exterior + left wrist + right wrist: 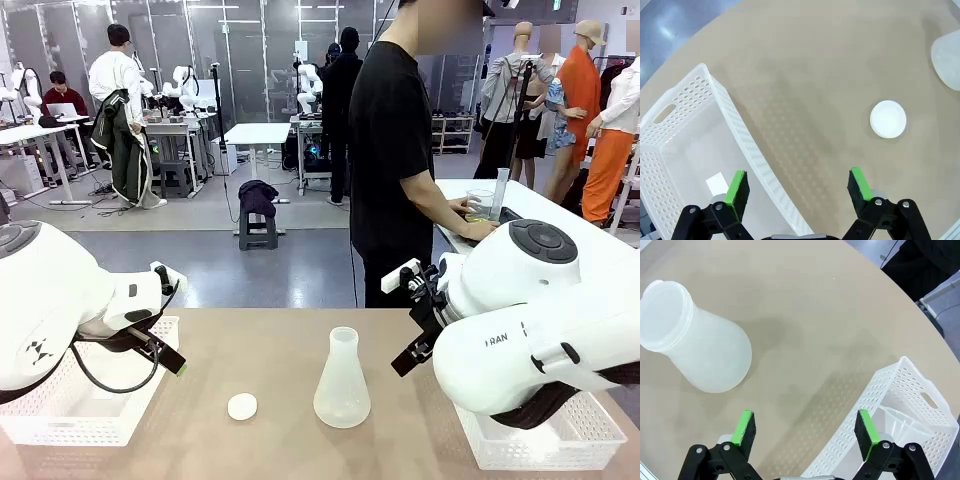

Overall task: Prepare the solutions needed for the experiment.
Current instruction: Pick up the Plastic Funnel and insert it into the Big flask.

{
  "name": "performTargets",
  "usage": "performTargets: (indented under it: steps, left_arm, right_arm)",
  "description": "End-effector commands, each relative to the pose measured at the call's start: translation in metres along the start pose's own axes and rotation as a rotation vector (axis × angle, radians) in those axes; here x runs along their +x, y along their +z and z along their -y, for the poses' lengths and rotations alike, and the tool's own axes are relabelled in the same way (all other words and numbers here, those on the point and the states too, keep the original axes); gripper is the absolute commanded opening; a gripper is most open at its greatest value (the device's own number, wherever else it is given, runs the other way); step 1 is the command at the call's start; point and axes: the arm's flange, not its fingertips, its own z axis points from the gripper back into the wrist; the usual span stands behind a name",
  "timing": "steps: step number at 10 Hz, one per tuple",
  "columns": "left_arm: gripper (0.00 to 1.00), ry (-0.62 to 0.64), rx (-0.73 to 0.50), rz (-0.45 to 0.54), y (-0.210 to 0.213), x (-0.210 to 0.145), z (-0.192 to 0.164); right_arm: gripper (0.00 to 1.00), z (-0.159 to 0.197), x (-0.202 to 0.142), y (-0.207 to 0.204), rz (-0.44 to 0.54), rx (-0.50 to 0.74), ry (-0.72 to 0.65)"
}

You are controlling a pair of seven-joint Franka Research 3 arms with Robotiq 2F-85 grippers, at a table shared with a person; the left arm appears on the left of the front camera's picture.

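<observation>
The flask stands upright near the middle of the counter, between the two arms, and nothing touches it. It looks like thin whitish plastic, so I judge it to be light, a little springy and easy to push over, even with its broad base. The smooth slanted wall could slide out from between the pads. A better place to take hold is the straight neck just under the thick rim, where the lip would stop it from slipping down. If there is liquid inside, the flask should be kept upright.

The left pincer is spread wide and holds nothing. It hangs over the edge of the left basket, and a small white disc lies on the counter ahead of it. The right pincer is also wide and empty, above the counter between the flask and the right basket.

I cannot tell whether the flask holds any liquid, because the wall is cloudy and no level is visible. The disc may be a cap, but I am not sure. In the right basket lies a clear thing like a funnel or a cup, half hidden by the basket wall. The white scrap in the left basket is too small to name. The person at the far side is turned away, and what the hands do there is unclear.
</observation>
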Motion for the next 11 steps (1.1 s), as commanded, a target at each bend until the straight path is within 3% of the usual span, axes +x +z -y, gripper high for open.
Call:
performTargets:
  steps: [1, 11]
  left_arm:
    - [1.00, 0.000, 0.000, 0.000, 0.0000, 0.0001, 0.0003]
    - [1.00, 0.000, 0.000, 0.000, 0.0000, 0.0001, 0.0003]
  right_arm:
    - [1.00, 0.0000, 0.0000, 0.0000, 0.000, 0.000, 0.000]
    - [1.00, 0.0000, 0.0000, 0.0000, 0.000, 0.000, 0.000]
